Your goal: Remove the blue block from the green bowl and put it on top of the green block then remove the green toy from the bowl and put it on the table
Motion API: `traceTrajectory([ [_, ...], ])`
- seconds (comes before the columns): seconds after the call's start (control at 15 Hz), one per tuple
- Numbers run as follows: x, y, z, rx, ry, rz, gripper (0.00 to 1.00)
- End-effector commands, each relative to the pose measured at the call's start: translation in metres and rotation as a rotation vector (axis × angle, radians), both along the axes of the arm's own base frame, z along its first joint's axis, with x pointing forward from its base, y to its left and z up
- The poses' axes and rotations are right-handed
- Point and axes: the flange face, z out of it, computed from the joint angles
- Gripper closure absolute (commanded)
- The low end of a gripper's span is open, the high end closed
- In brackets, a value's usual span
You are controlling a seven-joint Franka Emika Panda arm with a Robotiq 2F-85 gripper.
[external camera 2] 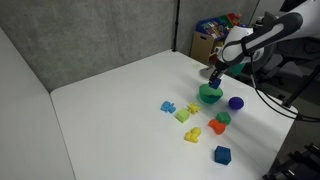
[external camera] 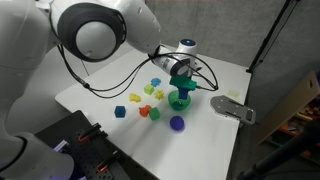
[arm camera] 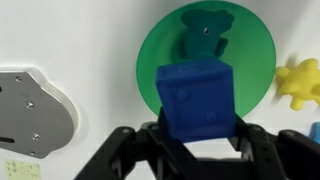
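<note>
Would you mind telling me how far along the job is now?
The blue block is gripped in the claw, over the green bowl, so the pick-up looks done. In hand: carrying it to the green block, which has nothing on top yet. Left: stacking it, then moving the green toy, lying in the bowl, onto the table.

We take this for a lab. Grey partition walls [external camera 2: 90, 35] enclose the white table [external camera 2: 110, 110] at upper left; clutter [external camera 2: 213, 28] piles at upper right.

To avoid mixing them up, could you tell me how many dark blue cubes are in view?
2: one blue block held in the gripper over the green bowl; a lookalike blue cube on the table. More may be hidden.
</note>
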Motion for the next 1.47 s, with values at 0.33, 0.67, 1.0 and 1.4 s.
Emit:
traceTrajectory([
  [0.33,-0.074,-0.056,0.030,-0.108,0.116,-0.111,0.69],
  [0.67,-0.133,-0.093,0.005,-0.165,0.223,-0.199,0.69],
  [1.0,-0.186,-0.111,-0.010,-0.161,0.270,-0.239,0.69],
  [1.4,-0.220,-0.113,-0.024,-0.141,0.214,-0.272,0.69],
])
